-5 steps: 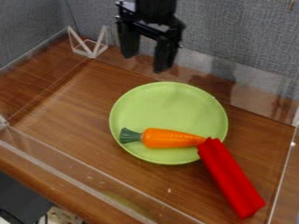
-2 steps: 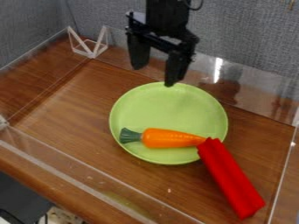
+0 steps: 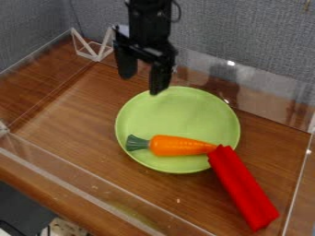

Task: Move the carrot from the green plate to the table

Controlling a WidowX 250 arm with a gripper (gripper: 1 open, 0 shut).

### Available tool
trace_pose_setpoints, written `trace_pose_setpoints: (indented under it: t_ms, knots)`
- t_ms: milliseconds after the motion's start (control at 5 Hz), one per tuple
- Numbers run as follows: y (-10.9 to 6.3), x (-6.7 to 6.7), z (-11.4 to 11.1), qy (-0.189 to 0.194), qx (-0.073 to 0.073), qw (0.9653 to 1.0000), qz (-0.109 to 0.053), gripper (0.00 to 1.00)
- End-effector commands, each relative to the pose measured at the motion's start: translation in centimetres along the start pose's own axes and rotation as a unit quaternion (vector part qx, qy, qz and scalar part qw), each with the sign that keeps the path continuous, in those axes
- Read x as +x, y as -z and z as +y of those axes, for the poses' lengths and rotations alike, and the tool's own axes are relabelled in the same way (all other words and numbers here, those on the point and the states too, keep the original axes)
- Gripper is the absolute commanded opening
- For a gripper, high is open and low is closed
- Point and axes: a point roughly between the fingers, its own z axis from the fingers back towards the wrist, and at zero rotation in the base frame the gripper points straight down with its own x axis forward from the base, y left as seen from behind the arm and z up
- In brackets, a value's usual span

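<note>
The black gripper point(image 3: 142, 79) hangs above the far edge of the green plate point(image 3: 160, 109), its two fingers spread wide apart, released, with nothing between them. One finger points down on the left and the other on the right, both dark and blocky with a dull surface. They are well apart from the carrot. Whether the right fingertip touches the plate's rim cannot be told from this view. Above the fingers, the dark body of the arm point(image 3: 150, 20) rises out at the far side, in front of a grey, fabric-like textured backdrop point(image 3: 246, 32).

The plate is round, light green, smooth and plain, with a shallow rim. The carrot point(image 3: 181, 147) lies on its near part, smooth and bright orange, tapering toward the right, with a dark green, ridged stub at its left end. Its narrow tip reaches the right side of the plate, close by the end of a red block point(image 3: 242, 187). That block is long, straight-sided and flat-coloured; its far end overlaps the plate's right edge in view, and it slants toward the near right.

Under them spreads the brown wood-grain table point(image 3: 62, 115), glossy, edged with clear walls point(image 3: 117, 201). At the far left stands a pale, open-framed triangular piece point(image 3: 88, 46).
</note>
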Motion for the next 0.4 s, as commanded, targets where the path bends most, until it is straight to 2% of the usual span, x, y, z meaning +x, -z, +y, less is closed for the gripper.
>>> trace_pose_setpoints:
  t_ms: [0,200]
  knots:
    - [-0.4,2.0,0.9,0.04,0.011,0.9987,-0.03,1.0]
    - [0.5,3.2,0.8,0.083,0.014,0.9959,-0.035,1.0]
